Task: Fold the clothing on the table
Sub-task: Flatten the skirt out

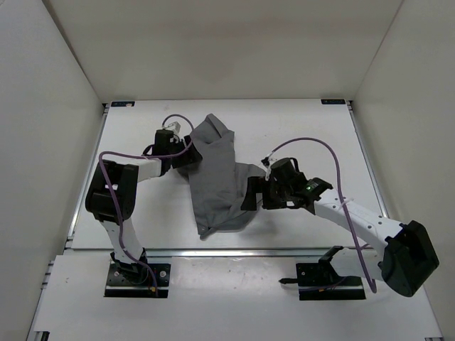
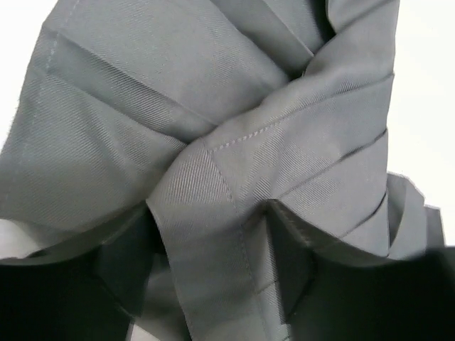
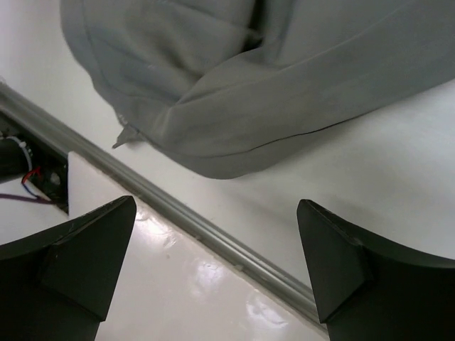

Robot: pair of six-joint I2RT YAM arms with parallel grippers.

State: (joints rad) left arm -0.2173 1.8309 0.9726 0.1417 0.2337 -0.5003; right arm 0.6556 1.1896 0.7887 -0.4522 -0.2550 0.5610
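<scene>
The grey clothing [image 1: 220, 177] lies crumpled in a long heap on the white table [image 1: 306, 124], running from the back middle toward the front edge. My left gripper [image 1: 190, 158] is at its left edge. In the left wrist view the clothing [image 2: 213, 106] fills the frame and a seamed fold of it passes between the left gripper's [image 2: 207, 202] spread fingers, which are open. My right gripper [image 1: 250, 195] sits at the heap's right side. Its jaws [image 3: 215, 201] stand wide open with nothing between them, and the clothing's [image 3: 234, 85] lower end lies just beyond the fingertips.
The metal rail [image 3: 213, 238] of the table's front edge runs diagonally under the right gripper, with a glossy white ledge [image 3: 185, 284] on its near side. White walls close in the table on the left, back and right. Purple cables [image 1: 313, 142] loop off both arms.
</scene>
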